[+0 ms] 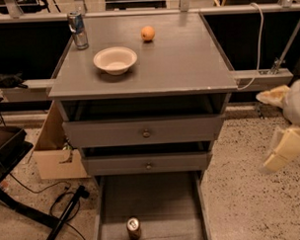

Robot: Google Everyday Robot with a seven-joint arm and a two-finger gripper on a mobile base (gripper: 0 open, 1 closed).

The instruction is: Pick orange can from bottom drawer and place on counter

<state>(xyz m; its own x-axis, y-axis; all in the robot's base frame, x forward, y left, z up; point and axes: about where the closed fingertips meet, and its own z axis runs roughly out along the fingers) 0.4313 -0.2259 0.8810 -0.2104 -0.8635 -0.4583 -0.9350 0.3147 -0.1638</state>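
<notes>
the orange can [133, 228] stands upright on the flat floor of the bottom drawer [158, 201], silver top up. the drawer is pulled out below the front edge of the desk [187, 61]. the can sits near the drawer's outer end, a little left of its middle, touching neither side wall.

the pincer [283, 148] hangs out past the right edge of the desk, beside the upper drawers [143, 133], over the speckled floor [251, 202] and well apart from the can. it holds nothing that shows, and it is wide apart.

on the desk, a white bowl [115, 59] rests toward the front left. a tall silver-blue can [78, 29] stands at the back left corner, and a round orange fruit [147, 33] lies near the back edge. a cardboard box [55, 155] sits off the left edge.
</notes>
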